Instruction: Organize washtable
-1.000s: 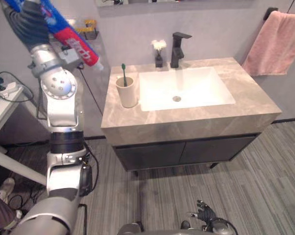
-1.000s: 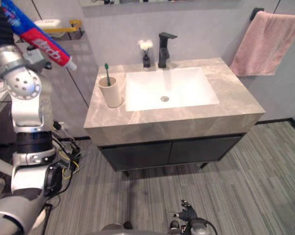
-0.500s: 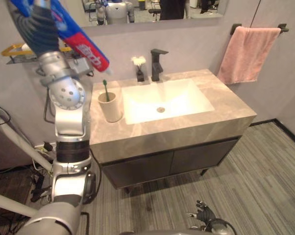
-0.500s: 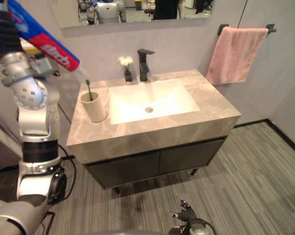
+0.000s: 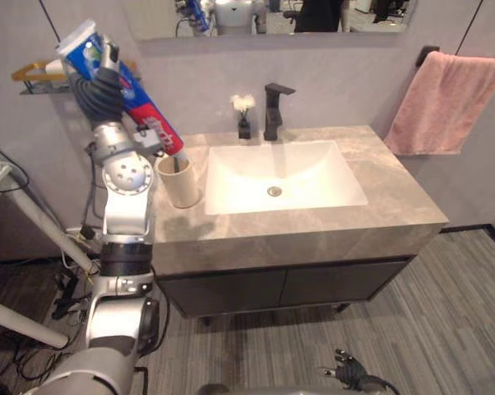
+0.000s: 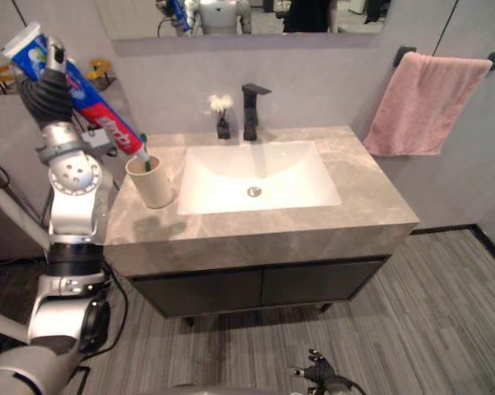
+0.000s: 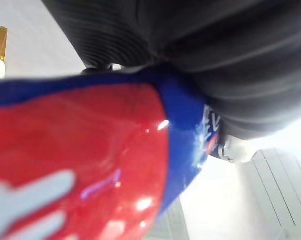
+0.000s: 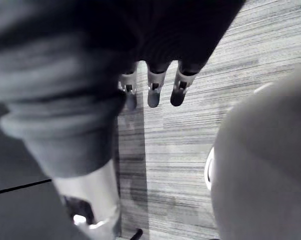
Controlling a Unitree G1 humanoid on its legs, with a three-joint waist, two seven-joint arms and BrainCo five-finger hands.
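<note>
Toothpaste tube [image 5: 153, 130] now lowered w/ cap at cup [image 5: 182, 185], left robot hand [image 5: 99, 86] clenched round it.

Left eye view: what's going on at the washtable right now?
The robot's left hand is gripping a big toothpaste tube. The tube is tilted, with its cap end down at the mouth of the beige cup. The cup stands on the countertop, left of the sink. I can't tell whether the cap is inside the cup. The right hand hangs low over the floor, fingers relaxed, holding nothing.
</note>
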